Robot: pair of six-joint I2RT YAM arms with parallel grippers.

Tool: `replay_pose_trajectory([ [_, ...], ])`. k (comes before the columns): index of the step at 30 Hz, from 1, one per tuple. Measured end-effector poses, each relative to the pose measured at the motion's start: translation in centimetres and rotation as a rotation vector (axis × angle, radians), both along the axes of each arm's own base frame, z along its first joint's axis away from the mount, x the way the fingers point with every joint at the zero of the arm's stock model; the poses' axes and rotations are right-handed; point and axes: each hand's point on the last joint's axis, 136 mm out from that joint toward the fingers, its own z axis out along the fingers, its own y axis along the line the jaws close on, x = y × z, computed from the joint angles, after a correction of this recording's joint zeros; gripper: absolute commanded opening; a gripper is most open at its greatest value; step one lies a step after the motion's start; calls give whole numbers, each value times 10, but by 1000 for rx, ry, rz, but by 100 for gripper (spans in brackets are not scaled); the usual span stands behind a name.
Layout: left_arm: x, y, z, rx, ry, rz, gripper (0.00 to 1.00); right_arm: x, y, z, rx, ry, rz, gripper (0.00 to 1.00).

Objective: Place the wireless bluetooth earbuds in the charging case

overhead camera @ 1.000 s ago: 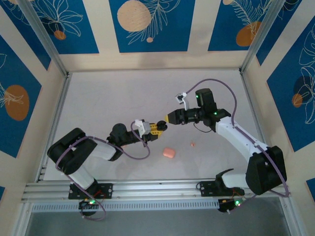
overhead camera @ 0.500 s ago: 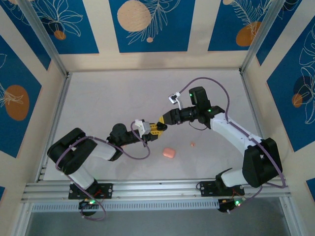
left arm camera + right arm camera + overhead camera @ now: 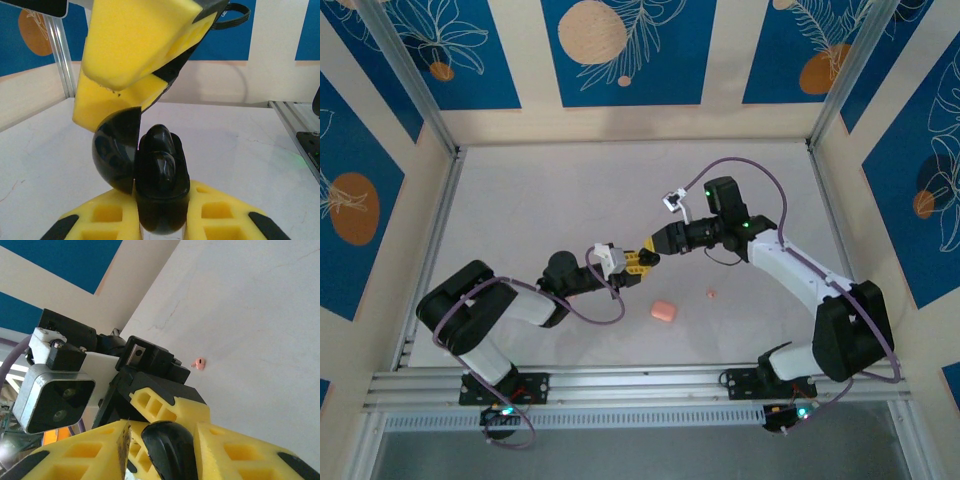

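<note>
The black charging case (image 3: 161, 202) stands upright between the yellow fingers of my left gripper (image 3: 161, 220), which is shut on it. Its lid (image 3: 114, 152) hangs open to the left. A glossy black rounded piece (image 3: 163, 161) sits in the case's mouth; I cannot tell whether it is one of the earbuds. My right gripper (image 3: 162, 452) has come in from above, and its yellow fingers (image 3: 134, 47) touch the lid's top. The black lid (image 3: 172, 450) lies between them, against one finger with a slim gap at the other. Both grippers meet mid-table (image 3: 646, 256).
A small pink rounded box (image 3: 663, 310) lies on the table just in front of the grippers. A tiny pink piece (image 3: 711, 294) (image 3: 200, 363) lies to its right. Low walls and aluminium rails (image 3: 430, 250) edge the white table.
My right gripper has moved left and slightly away from me until it met the case in my left gripper, and its jaws have narrowed. The left arm has stayed still.
</note>
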Motion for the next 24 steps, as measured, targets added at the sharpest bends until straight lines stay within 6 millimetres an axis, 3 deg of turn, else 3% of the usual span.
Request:
replay_pose_trajectory([
  [11, 1, 0, 0, -1, 0, 3, 18, -16, -17, 41, 40, -121, -16, 40],
  [17, -1, 1, 8, -14, -16, 3, 18, -3, -31, 40, 21, -167, -62, 44],
  [24, -1, 1, 10, -18, -20, 3, 18, -1, -34, 39, -5, -273, -40, 51],
])
